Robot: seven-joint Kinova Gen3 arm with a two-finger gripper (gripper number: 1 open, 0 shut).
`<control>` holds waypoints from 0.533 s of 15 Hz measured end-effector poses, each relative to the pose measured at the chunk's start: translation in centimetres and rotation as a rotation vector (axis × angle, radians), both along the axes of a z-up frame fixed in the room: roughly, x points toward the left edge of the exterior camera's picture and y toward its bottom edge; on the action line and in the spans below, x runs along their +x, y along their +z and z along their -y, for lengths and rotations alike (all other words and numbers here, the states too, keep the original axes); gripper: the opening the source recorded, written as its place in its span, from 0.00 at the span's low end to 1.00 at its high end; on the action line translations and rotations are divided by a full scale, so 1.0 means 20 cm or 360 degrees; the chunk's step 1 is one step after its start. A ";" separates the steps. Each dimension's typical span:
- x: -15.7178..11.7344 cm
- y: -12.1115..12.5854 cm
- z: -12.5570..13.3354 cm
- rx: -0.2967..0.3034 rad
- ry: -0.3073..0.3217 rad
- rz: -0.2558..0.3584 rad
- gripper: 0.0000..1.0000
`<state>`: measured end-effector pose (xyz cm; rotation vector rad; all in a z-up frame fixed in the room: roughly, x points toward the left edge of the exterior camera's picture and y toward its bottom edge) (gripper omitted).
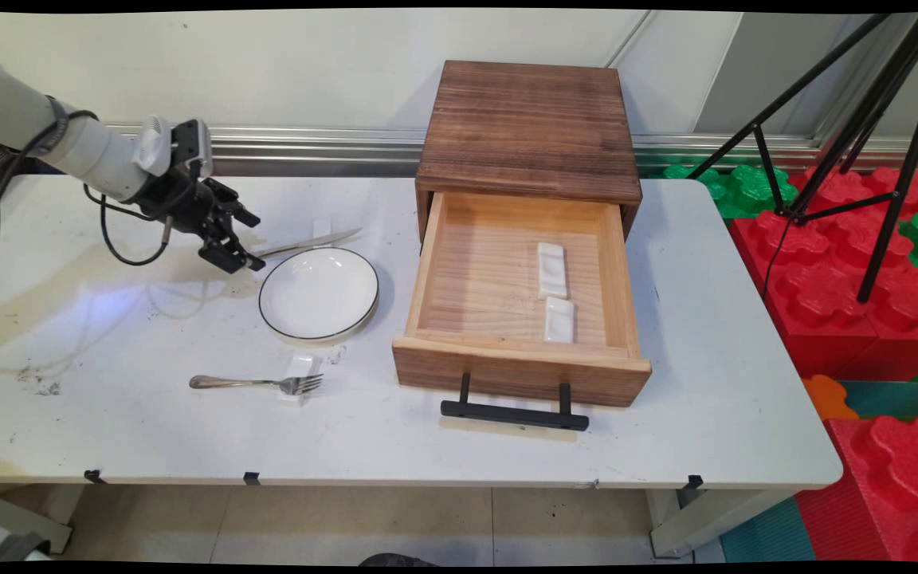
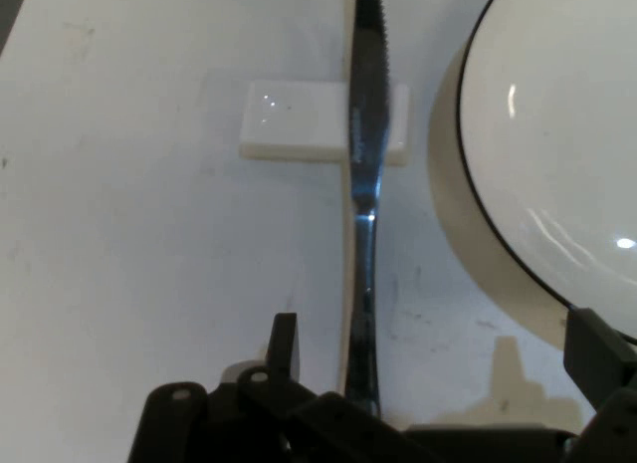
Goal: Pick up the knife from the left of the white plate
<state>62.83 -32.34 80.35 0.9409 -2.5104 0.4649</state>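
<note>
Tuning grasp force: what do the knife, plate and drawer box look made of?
Knife: polished metal, likely steel; bright glints, serrated edge.
Plate: glazed white ceramic by its glossy highlights, dark rim line; could be melamine.
Drawer box: wood, visible grain, dark-stained top, pale unfinished-looking drawer.

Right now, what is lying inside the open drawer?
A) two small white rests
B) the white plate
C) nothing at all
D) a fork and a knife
A: the main view shows two small white rests lying one behind the other on the floor of the open drawer; the fork, knife and plate are all out on the table.
</note>
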 end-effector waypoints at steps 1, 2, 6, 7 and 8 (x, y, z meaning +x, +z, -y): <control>0.00 -0.02 0.02 0.0001 0.0004 0.0000 1.00; 0.01 -0.03 0.03 0.0002 0.0006 0.0000 1.00; 0.01 -0.07 0.10 -0.0003 -0.0005 0.0007 1.00; 0.02 -0.08 0.11 -0.0004 -0.0009 0.0007 1.00; 0.02 -0.09 0.12 -0.0004 -0.0015 0.0007 1.00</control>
